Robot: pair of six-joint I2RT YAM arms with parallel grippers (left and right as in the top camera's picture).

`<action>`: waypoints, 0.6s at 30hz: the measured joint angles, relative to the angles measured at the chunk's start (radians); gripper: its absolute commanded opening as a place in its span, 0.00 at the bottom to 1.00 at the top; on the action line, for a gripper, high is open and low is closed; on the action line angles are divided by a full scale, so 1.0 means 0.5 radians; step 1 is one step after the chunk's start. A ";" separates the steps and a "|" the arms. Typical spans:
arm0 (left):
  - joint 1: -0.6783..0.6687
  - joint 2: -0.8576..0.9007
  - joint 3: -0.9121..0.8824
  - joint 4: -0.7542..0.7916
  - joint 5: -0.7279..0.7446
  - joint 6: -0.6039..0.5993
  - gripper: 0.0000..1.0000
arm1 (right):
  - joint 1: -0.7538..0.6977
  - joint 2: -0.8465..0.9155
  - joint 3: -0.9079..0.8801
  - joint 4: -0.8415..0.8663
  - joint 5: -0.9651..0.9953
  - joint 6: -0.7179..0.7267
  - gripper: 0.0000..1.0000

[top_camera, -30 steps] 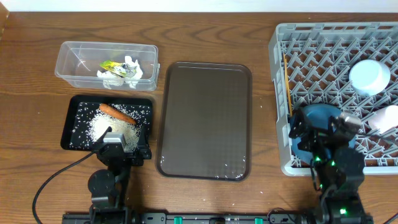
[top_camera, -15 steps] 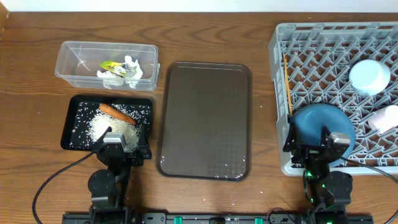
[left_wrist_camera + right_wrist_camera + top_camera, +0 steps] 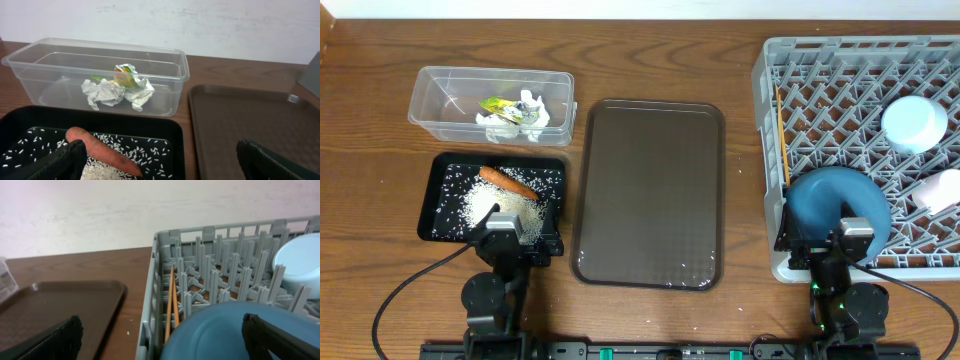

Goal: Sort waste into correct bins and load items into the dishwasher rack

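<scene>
Right claw (image 3: 160, 330) spread wide, nothing in it. Left claw (image 3: 160, 159) spread wide too, empty as well.

Straight ahead of the right claw, just past its tips: big blue dish (image 3: 838, 198), resting on the pegs in the near left corner of the grey dishwasher rack (image 3: 840, 60). Beside it, along the rack's left wall: wooden chopsticks (image 3: 783, 135), long way running from near edge to far edge. Further in, by the right wall: light-blue bowl (image 3: 914, 122) and white cup (image 3: 945, 190).

Ahead of the left claw: carrot (image 3: 508, 182) and rice (image 3: 490, 208) in the black tray (image 3: 430, 200). Behind that, crumpled paper (image 3: 510, 122) and yellow-green wrapper (image 3: 500, 104) in the clear tub (image 3: 425, 100). Nothing on the brown serving tray (image 3: 650, 190) in the middle.

Looks all sorted, so probably nothing left to pick up. Right arm nearest the rack, left arm nearest the bins. Both tucked low at the near edge of the table (image 3: 380, 290), pointing at the far edge.
</scene>
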 measured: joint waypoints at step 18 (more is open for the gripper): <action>0.000 0.000 0.000 0.000 0.000 0.000 0.98 | -0.095 -0.002 0.000 0.000 0.000 -0.330 0.99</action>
